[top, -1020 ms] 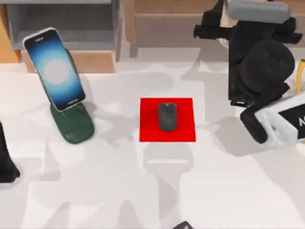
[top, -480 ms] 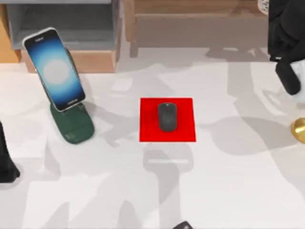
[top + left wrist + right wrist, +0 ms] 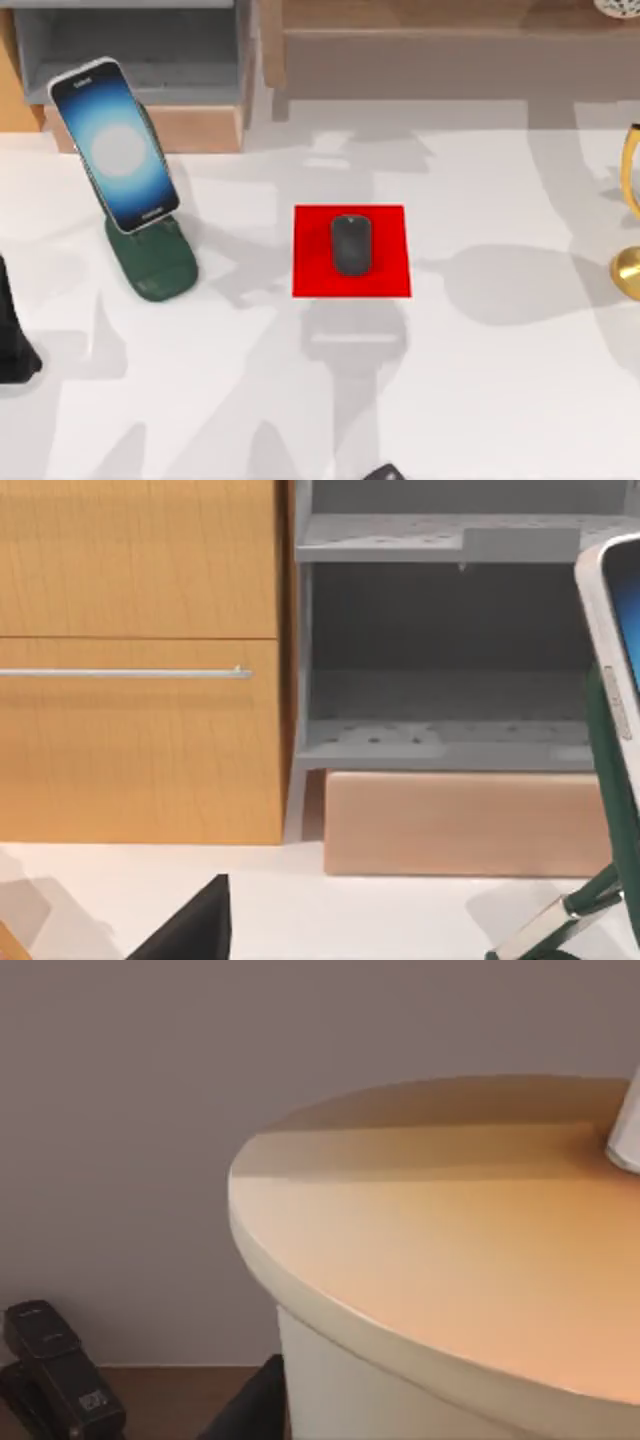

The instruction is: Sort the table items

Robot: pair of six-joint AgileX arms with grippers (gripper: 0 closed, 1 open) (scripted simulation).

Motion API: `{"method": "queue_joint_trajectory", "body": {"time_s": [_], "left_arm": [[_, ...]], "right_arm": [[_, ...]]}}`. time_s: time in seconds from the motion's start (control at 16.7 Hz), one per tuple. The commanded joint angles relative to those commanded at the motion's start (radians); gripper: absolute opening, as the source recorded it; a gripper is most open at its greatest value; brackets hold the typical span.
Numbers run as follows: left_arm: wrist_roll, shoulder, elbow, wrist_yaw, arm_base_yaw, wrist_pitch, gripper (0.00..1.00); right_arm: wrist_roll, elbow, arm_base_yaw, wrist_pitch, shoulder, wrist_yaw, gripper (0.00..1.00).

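The small dark grey oval mouse (image 3: 351, 245) lies on a flat red square mat (image 3: 310, 275) mid-table (image 3: 480, 400). Farther left, the silver glowing-screen smartphone (image 3: 115, 145) leans in a dark green stand (image 3: 155, 265). The right wrist view sits close above the beige cup lid (image 3: 450, 1250); I cannot tell either gripper's state.
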Motion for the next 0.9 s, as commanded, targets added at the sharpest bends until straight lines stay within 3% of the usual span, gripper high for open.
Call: {"method": "queue_joint_trajectory", "body": {"time_s": [0.42, 0.9], "left_arm": [[0.0, 0.0, 0.0, 0.0, 0.0, 0.0, 1.0], [0.0, 0.0, 0.0, 0.0, 0.0, 0.0, 1.0]], "right_arm": [[0.063, 0.103, -0.062, -0.18, 0.009, -0.159, 0.0], [0.068, 0.106, -0.061, -0.187, 0.007, -0.166, 0.0]]}}
